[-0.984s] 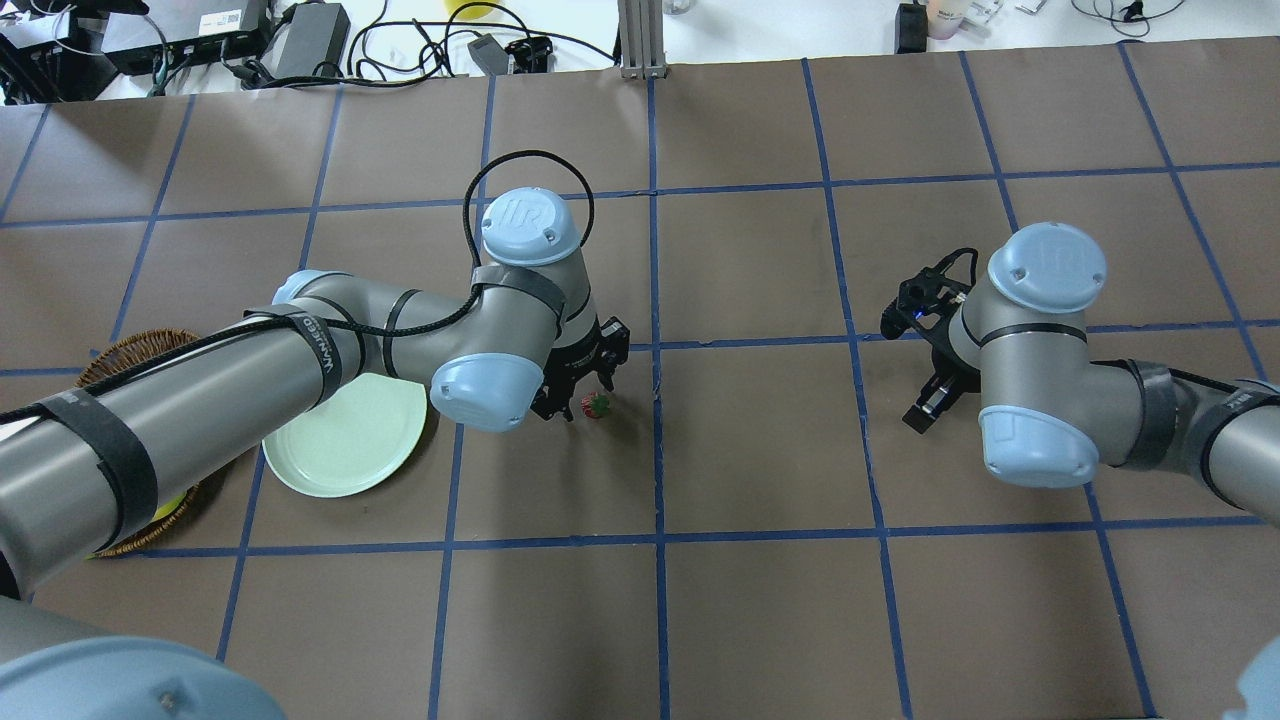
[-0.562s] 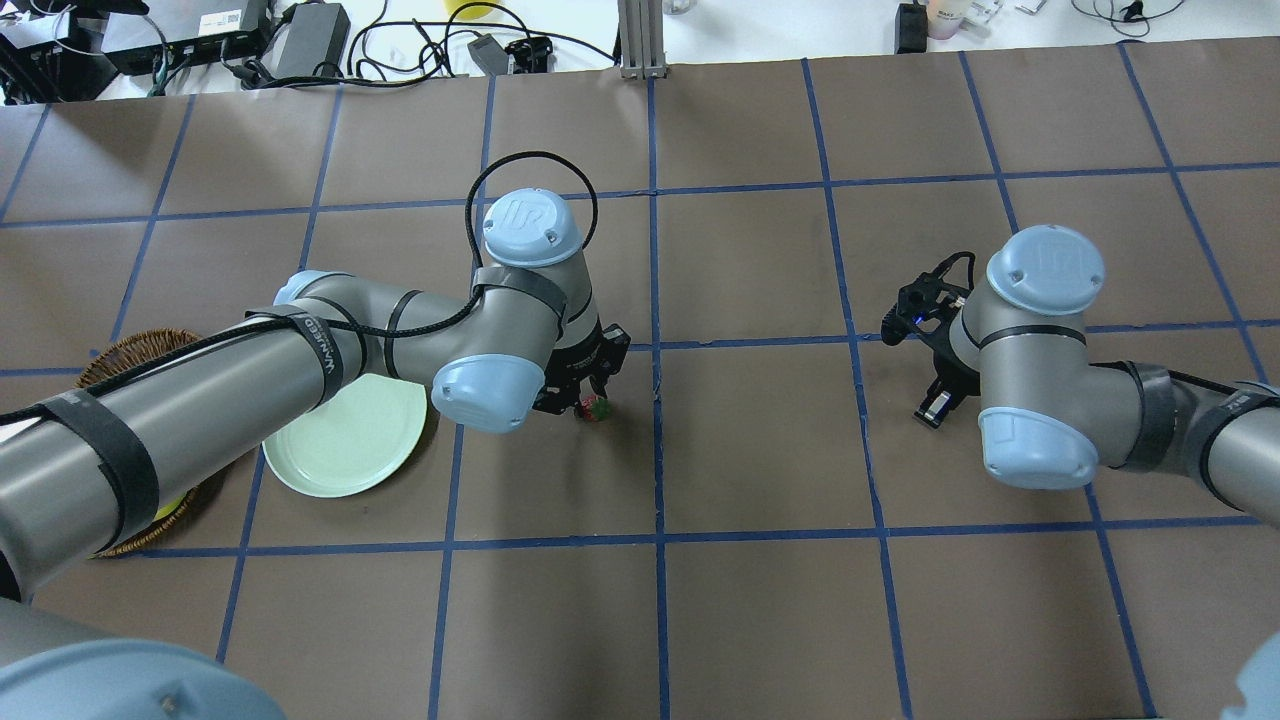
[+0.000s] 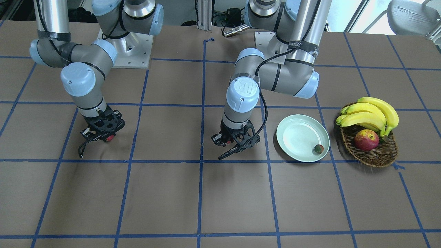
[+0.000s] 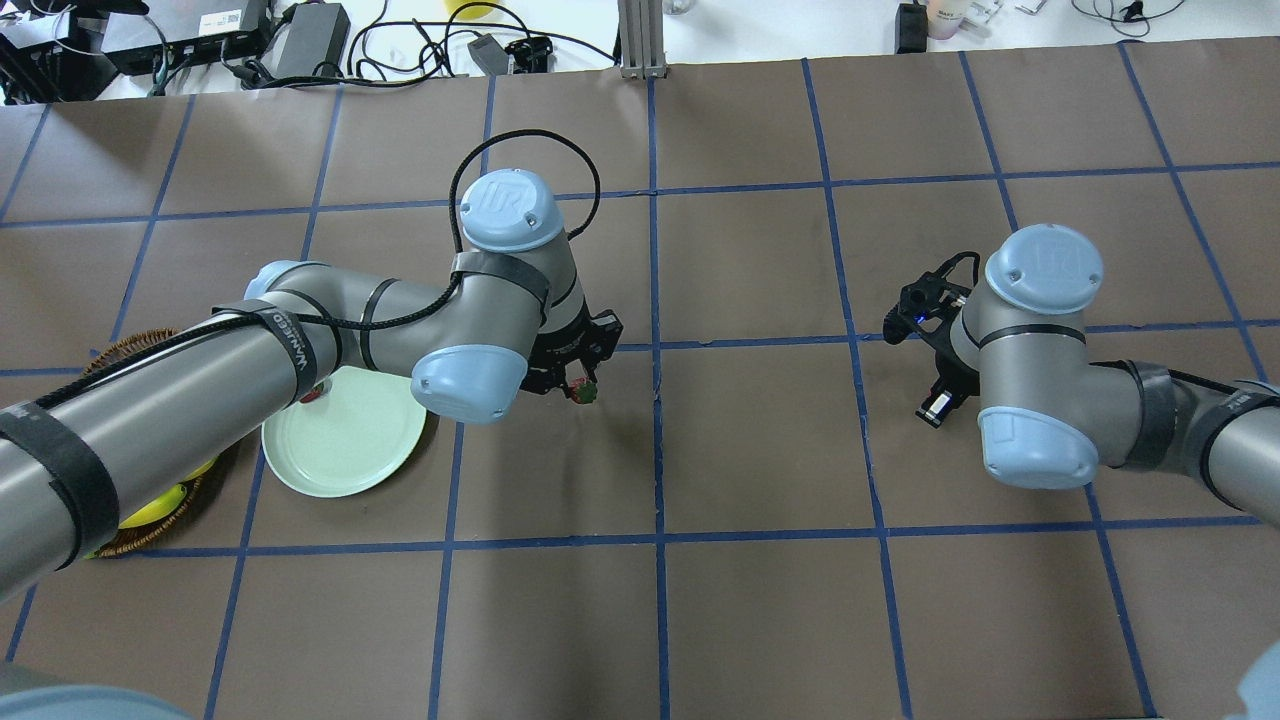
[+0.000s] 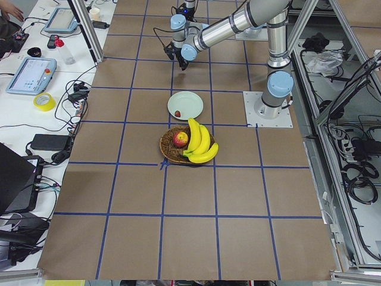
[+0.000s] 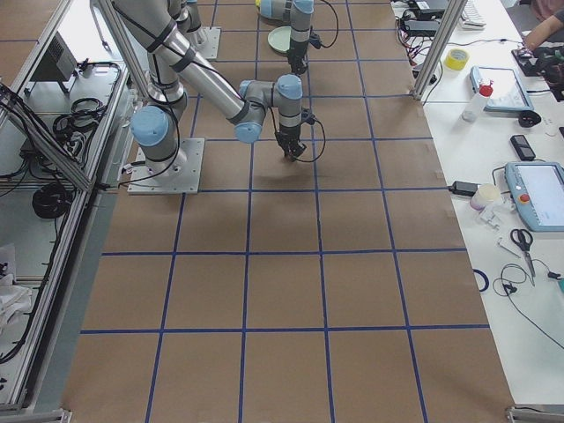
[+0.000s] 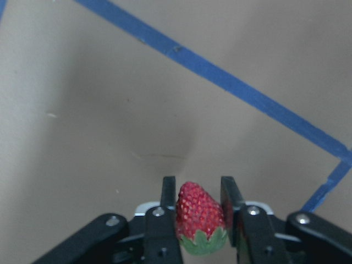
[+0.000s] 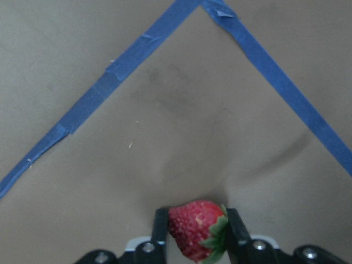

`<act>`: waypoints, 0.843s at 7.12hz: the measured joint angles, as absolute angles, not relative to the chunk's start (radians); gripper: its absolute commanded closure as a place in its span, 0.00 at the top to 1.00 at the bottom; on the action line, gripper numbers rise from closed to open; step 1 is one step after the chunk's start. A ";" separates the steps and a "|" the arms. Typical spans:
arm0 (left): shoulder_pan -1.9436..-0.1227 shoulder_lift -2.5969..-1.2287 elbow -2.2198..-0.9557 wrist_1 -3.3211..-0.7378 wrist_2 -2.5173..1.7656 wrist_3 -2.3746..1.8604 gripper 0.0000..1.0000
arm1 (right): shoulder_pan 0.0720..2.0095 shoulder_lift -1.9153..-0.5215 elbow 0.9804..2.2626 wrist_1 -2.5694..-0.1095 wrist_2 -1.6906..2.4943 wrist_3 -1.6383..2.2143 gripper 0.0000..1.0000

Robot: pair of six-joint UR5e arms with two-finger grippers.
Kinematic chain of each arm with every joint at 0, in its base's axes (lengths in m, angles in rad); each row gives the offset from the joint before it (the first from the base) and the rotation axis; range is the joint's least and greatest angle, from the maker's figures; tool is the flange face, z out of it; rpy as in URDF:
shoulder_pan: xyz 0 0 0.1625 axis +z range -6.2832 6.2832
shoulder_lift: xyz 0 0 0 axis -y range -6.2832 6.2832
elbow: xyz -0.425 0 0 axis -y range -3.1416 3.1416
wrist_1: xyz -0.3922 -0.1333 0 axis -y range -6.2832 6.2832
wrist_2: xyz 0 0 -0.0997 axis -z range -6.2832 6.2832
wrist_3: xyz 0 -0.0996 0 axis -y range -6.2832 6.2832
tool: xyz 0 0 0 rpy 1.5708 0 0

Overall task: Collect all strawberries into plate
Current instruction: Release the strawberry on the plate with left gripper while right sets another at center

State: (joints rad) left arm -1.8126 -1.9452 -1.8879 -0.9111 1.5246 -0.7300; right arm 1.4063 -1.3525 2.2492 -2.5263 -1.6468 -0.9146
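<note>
Red fruit is clamped between the jaws of the left gripper (image 7: 199,190): a strawberry (image 7: 199,214), tip pointing away from the wrist, green cap towards it, its shadow falling on the brown paper worktop (image 7: 99,110); the jaws of the right gripper (image 8: 197,212) are likewise closed on a second strawberry (image 8: 190,231), its cap turned to one side, low over the paper near a corner of blue tape (image 8: 118,74); whether it touches the paper I cannot tell; the left gripper hangs near the pale green plate (image 3: 296,136), on the side away from the basket (image 3: 375,157); a third strawberry (image 3: 318,148) lies in the plate, close to the rim nearest the basket; the basket, just beside the plate, holds bananas (image 3: 370,113) and an apple (image 3: 366,140); the right gripper is well apart from all of these.
</note>
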 measured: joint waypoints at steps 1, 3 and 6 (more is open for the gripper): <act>-1.760 -1.915 -1.889 -0.926 1.529 -0.628 0.00 | 1.434 -1.358 2.244 -2.517 -1.640 -0.813 0.22; -1.594 -1.842 -1.890 -1.006 1.537 -0.324 0.00 | 1.581 -1.358 2.181 -2.452 -1.629 -0.479 0.22; -1.317 -1.800 -1.931 -1.069 1.552 0.174 0.00 | 1.812 -1.277 1.980 -2.330 -1.478 0.062 0.23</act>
State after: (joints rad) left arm -1.3173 -1.7997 -1.9305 -1.0691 1.5518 0.1738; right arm 1.8116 -1.2773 1.9803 -2.3303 -1.4778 0.0619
